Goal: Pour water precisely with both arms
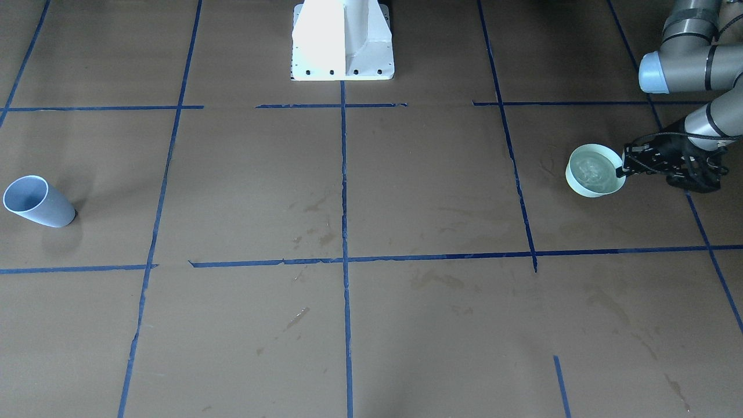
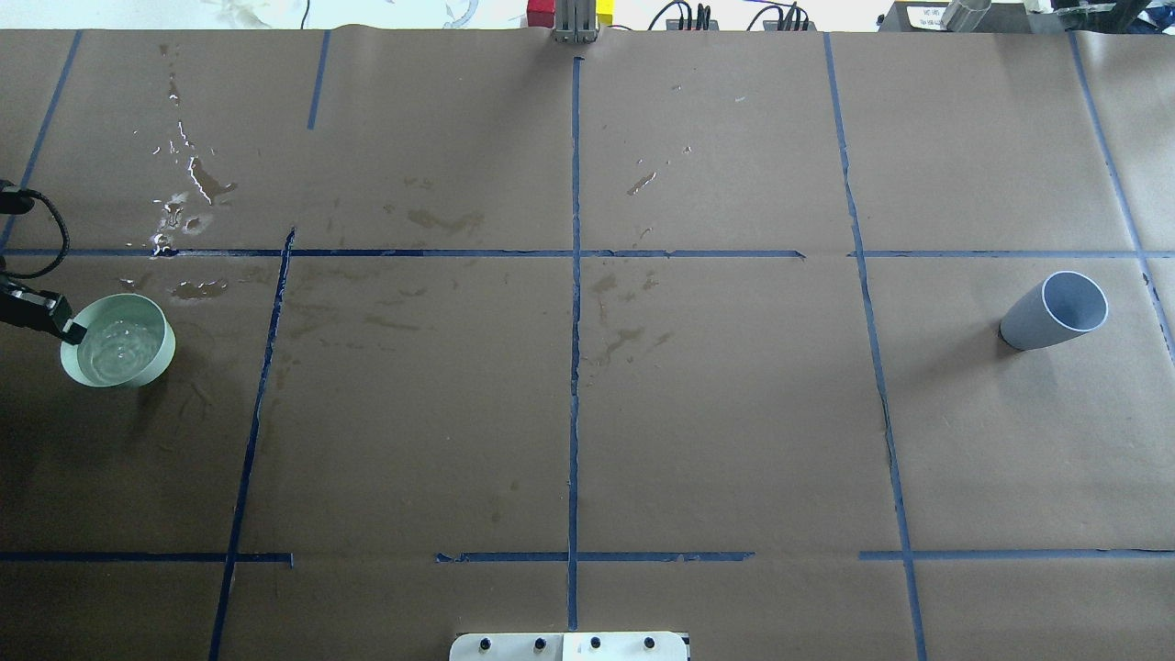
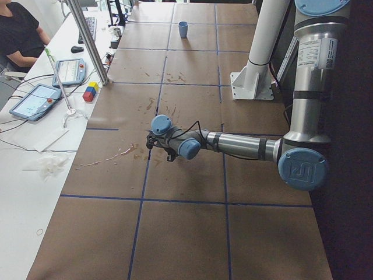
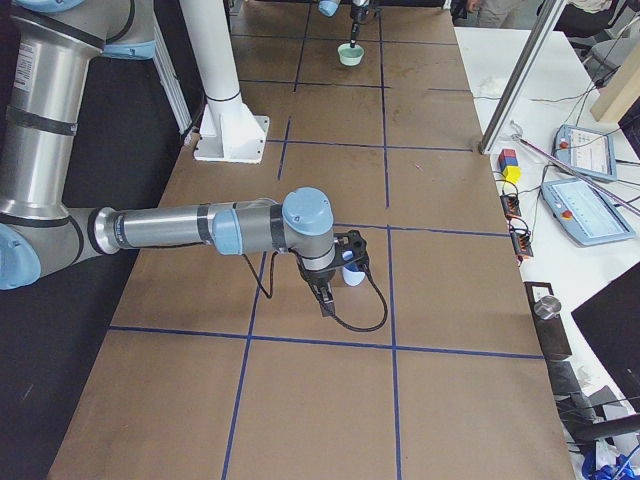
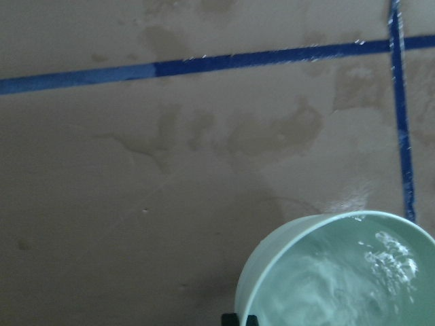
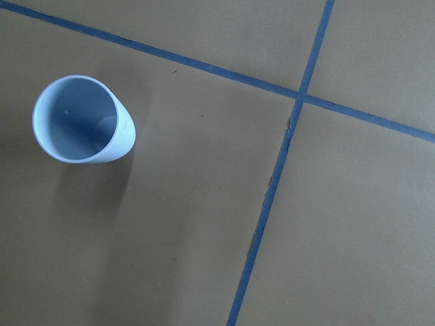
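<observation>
Pinching the rim of a round, pale-green bowl (image 1: pixel 573 181), the left gripper (image 1: pixel 622 169) was closed narrowly on the thin wall. The bowl sat level and held the water (image 1: pixel 595 171), which was clear, rippled and flecked with small bubbles. Brown paper gridded with blue tape (image 1: pixel 343 174) covered the counter (image 1: pixel 418 186), and glossy wet patches (image 2: pixel 188 188) lay near the bowl. Well apart, the right gripper (image 4: pixel 322 290) hung by a smooth, tapered grey-blue cup (image 1: pixel 40 203). This gripper was wide open.
</observation>
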{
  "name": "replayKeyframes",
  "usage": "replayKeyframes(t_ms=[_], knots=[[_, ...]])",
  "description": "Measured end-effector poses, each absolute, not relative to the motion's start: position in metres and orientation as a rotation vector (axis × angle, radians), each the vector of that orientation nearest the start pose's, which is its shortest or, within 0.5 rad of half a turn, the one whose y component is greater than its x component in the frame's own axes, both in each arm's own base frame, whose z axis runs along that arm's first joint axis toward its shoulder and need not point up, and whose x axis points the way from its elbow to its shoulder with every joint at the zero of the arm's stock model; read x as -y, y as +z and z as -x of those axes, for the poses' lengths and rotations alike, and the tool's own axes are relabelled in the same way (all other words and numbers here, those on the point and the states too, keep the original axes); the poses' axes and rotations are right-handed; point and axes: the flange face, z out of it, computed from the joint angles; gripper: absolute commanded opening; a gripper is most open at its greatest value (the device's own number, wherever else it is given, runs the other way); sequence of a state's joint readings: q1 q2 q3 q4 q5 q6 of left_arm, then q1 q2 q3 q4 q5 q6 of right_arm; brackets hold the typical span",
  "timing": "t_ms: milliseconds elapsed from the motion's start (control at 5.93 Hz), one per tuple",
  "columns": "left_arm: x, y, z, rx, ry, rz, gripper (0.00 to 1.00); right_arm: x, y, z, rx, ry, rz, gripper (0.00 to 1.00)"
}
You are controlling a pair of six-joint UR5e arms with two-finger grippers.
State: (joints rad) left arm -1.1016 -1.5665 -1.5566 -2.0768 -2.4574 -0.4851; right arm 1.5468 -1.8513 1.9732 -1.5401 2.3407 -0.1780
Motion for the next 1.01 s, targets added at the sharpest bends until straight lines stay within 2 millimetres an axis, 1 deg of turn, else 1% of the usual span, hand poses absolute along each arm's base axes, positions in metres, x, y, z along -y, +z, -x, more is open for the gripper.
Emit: replayKeyframes(t_ms=[168,842,1011], knots=[[0.476,0.615,-0.179,-0.996,0.21,-0.012,0.0,0.382,0.577,-0.055,0.757,-0.252,-0.208,1.0],[0.477,0.63,-0.18,-1.005,0.209,0.005,0.0,0.381,0.574,-0.055,0.756,-0.254,-0.212,1.0],[0.478,0.634,-0.18,-1.001,0.206,0.012,0.03,0.381,0.574,-0.055,0.756,-0.254,-0.212,1.0]])
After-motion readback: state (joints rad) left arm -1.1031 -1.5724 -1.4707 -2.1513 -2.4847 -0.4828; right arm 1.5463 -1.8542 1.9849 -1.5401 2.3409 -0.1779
